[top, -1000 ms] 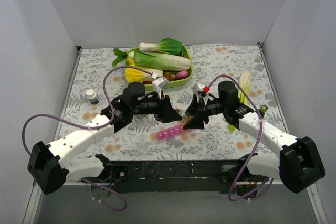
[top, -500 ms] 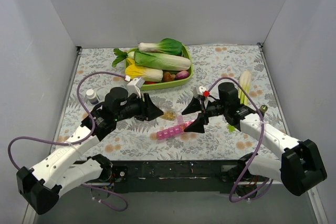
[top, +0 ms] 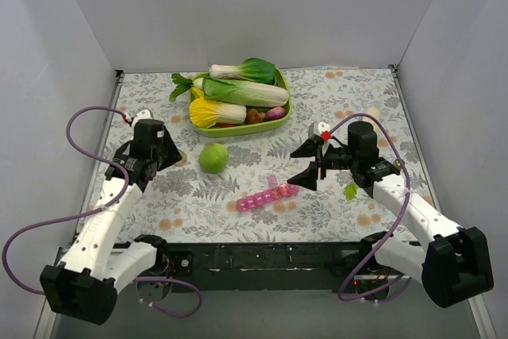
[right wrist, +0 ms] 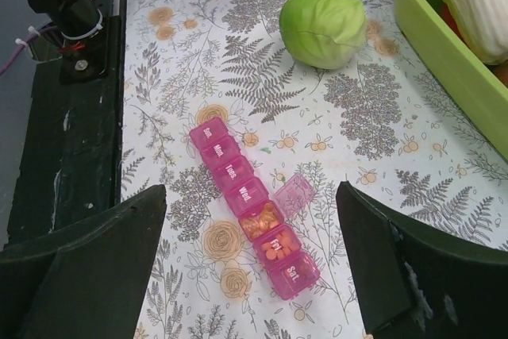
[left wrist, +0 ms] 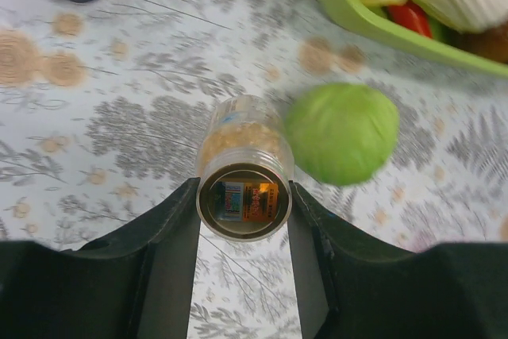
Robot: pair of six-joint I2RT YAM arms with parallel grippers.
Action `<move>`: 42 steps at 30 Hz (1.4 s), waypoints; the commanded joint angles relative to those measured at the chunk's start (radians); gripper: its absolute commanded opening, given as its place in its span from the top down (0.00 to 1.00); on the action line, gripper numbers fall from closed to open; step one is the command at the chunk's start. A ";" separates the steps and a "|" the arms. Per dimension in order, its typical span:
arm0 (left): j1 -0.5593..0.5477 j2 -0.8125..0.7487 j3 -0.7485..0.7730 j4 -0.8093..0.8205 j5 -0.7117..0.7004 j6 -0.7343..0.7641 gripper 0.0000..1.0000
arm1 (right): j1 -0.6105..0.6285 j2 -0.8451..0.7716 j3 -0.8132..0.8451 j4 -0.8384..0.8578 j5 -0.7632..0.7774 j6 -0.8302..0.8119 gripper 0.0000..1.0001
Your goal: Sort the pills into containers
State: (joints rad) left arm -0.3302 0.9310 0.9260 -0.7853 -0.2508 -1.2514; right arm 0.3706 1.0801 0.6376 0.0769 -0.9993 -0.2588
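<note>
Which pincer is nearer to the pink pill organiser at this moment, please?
Right. The right pincer is open, close by the right end of the pink pill organiser; the left pincer, shut on a pill bottle, is far off to its left.

Left arm (top: 103, 212): stretched forward along table's left side | left gripper (left wrist: 244, 210): jaws clamped on clear vial (left wrist: 242, 144) | right arm (top: 406, 206): angled inward | right gripper (top: 303, 167): jaws spread wide, empty

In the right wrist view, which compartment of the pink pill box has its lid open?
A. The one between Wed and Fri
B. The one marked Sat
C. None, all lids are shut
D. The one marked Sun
A: on the pink pill box, only the lid between Wed and Fri is flipped open, and orange pills lie uncovered inside.
</note>
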 commanded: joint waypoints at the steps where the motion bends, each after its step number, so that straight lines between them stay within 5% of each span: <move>1: 0.221 0.054 -0.006 0.073 0.004 0.092 1.00 | -0.021 -0.042 -0.018 0.014 0.002 -0.011 0.05; 5: 0.361 0.144 0.008 0.144 0.048 0.132 1.00 | -0.033 -0.051 -0.029 0.027 -0.001 -0.005 0.05; 16: 0.431 0.379 0.011 0.185 -0.131 0.080 1.00 | -0.056 -0.062 -0.038 0.054 -0.019 0.020 0.05; 20: 0.447 0.420 0.042 0.175 -0.203 0.054 0.89 | -0.059 -0.066 -0.042 0.061 -0.021 0.023 0.05; 23: 0.461 0.453 0.065 0.173 -0.199 0.043 0.68 | -0.062 -0.066 -0.044 0.066 -0.025 0.024 0.05; 33: 0.484 0.442 0.082 0.181 -0.157 0.043 0.56 | -0.073 -0.069 -0.041 0.063 -0.027 0.027 0.05; 36: 0.484 0.428 0.073 0.190 -0.115 0.053 0.72 | -0.073 -0.068 -0.041 0.063 -0.028 0.027 0.05; 38: 0.485 0.417 0.070 0.182 -0.075 0.076 0.99 | -0.076 -0.069 -0.041 0.060 -0.027 0.027 0.05; 42: 0.487 0.358 0.057 0.150 0.066 0.092 1.00 | -0.081 -0.071 -0.036 0.057 -0.028 0.027 0.05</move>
State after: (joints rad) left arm 0.1493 1.3849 0.9749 -0.6220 -0.3141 -1.1843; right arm 0.3004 1.0245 0.5926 0.1070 -1.0058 -0.2386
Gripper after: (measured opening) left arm 0.417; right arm 0.949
